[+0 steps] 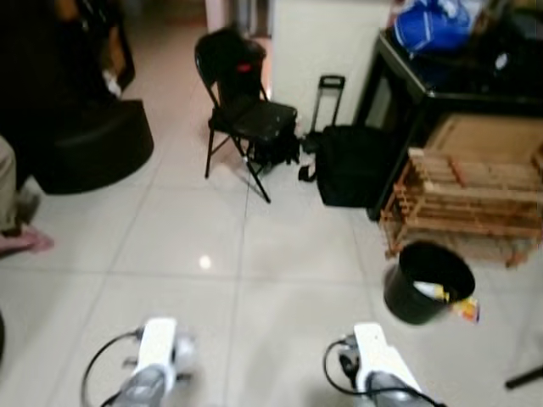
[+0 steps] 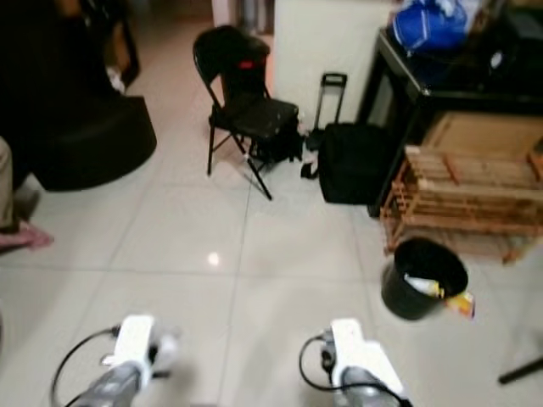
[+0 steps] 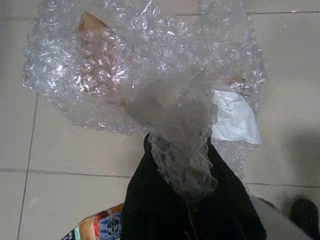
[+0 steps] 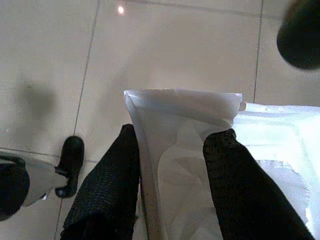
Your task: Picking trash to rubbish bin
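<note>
Left wrist view shows the left gripper [image 3: 187, 195] clamped on a big crumpled sheet of bubble wrap [image 3: 145, 75], which hangs over the tiled floor [image 3: 50, 165]; a corner of a colourful printed packet [image 3: 100, 227] shows beside the fingers, and I cannot tell if it is also held. In the right wrist view the right gripper [image 4: 172, 150] has its two fingers pressed on both sides of a white paper bag [image 4: 185, 125], so it is closed on it. Both pieces of trash are therefore in the grippers, above the floor.

The black rubbish bin [image 1: 428, 282] stands on the floor to the right and a little farther away, just near the wooden crate [image 1: 471, 199]. It already contains some trash, and one yellow wrapper [image 1: 465, 310] lies on the floor touching its side.

I judge the step is to carry both loads to the bin. To do it well, the robot should turn right and walk until the bin's mouth is directly under a gripper before it releases anything. The bubble wrap is wide and light, so it may catch on the rim or drift aside; the left gripper should go low over the opening. The bin is light and could tip if the feet or arms bump it.
</note>
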